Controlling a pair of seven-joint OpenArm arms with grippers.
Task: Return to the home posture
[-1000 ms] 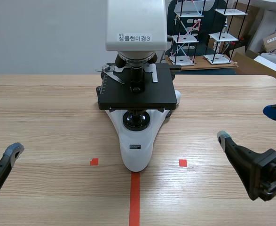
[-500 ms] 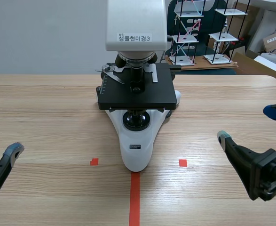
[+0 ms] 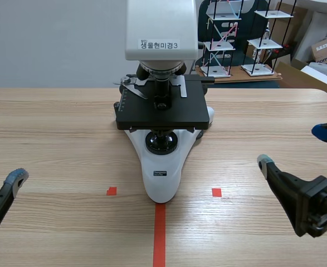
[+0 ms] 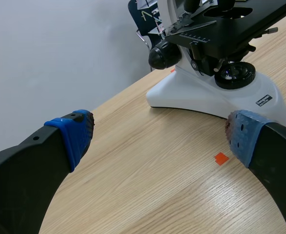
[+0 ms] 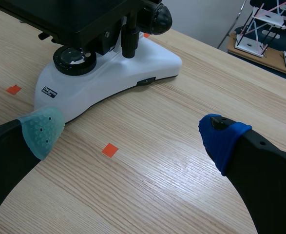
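A white and black microscope (image 3: 162, 167) stands mid-table, its base on the end of the red tape line. My left gripper (image 4: 157, 134) is low at the near left, open, with nothing between its blue pads; the microscope (image 4: 201, 95) lies ahead of it to the right. In the scene view only one left fingertip (image 3: 15, 180) shows. My right gripper (image 3: 297, 147) is at the near right, open and empty. In the right wrist view, the right gripper (image 5: 130, 131) has the microscope base (image 5: 111, 80) ahead of it to the left.
The wooden table (image 3: 57, 128) carries small red tape squares (image 3: 216, 192) on either side of the tape line. Behind the table's far edge stand wire racks (image 3: 263, 41) and cardboard boxes (image 3: 326, 50).
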